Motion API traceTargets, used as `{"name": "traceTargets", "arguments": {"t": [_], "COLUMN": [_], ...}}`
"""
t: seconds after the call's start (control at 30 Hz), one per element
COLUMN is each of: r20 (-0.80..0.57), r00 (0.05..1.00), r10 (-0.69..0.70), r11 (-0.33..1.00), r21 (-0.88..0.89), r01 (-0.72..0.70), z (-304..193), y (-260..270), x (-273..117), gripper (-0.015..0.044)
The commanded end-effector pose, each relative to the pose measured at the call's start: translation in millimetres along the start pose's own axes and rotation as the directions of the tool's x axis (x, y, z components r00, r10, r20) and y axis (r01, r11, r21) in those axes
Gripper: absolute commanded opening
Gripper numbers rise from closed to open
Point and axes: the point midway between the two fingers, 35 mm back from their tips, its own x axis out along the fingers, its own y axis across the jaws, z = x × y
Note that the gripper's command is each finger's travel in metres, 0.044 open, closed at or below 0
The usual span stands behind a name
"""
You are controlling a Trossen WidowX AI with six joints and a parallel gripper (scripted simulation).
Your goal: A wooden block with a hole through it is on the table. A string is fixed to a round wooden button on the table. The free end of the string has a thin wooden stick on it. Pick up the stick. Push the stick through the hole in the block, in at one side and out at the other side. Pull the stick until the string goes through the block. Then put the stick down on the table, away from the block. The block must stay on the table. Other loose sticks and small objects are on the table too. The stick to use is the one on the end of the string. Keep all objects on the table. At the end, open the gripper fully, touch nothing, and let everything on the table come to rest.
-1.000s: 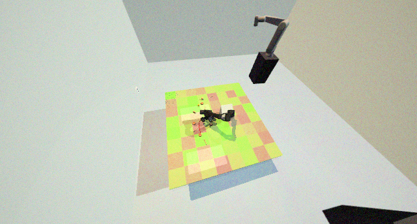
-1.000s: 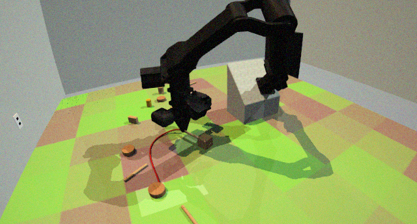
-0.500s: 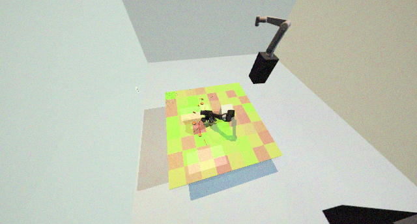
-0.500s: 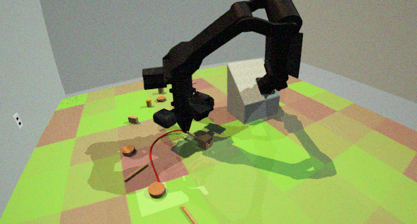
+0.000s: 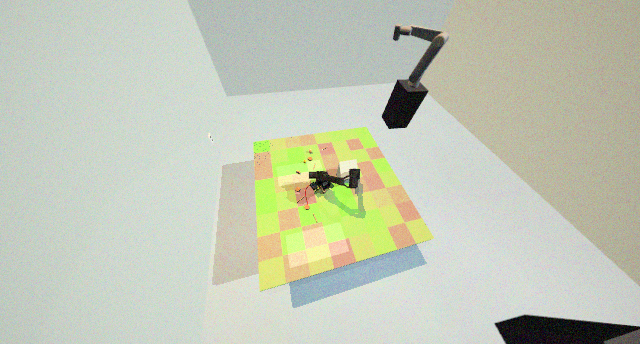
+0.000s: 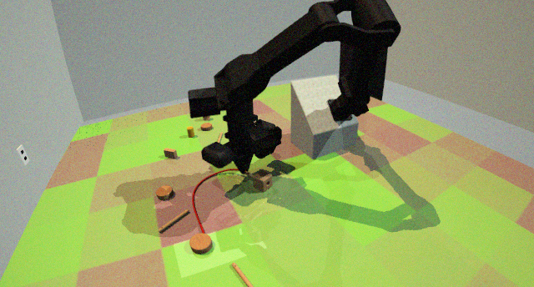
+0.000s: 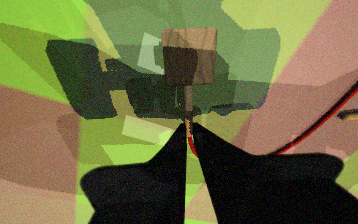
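My gripper (image 6: 245, 170) (image 7: 188, 127) is shut on the rear of the thin wooden stick (image 7: 189, 100) (image 6: 250, 175), low over the table. The stick points at the near face of the small wooden block (image 6: 262, 181) (image 7: 189, 55). Its front part is hidden at the block, apparently inside the hole. A hole shows in the block's right face in the exterior view, with no stick tip out of it. The block sits on the table. The red string (image 6: 193, 195) (image 7: 192, 146) arches from the stick's rear at the fingers to the round button (image 6: 201, 243) (image 5: 307, 207).
A loose disc (image 6: 164, 193) and a loose stick (image 6: 174, 221) lie left of the string. Another stick (image 6: 242, 274) is at the front. A small brick (image 6: 170, 153), a yellow cylinder (image 6: 190, 132) and another disc (image 6: 206, 127) stand farther back. A grey wedge-shaped box (image 6: 302, 120) is behind the block.
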Motion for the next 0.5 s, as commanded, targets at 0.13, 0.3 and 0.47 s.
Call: {"name": "traceTargets", "arguments": {"t": [0.13,0.3,0.47], "r20": [0.006,0.006,0.007], "r00": [1.000,1.000,1.000], "r10": [0.003,0.003,0.003], "r11": [1.000,1.000,1.000], "r21": [0.006,0.007,0.007], "r01": [-0.003,-0.003,-0.003], "z": [12,19,25], "y": [2,2,2], "x": [1,1,1], "gripper": [0.0000,0.0000,0.0000]}}
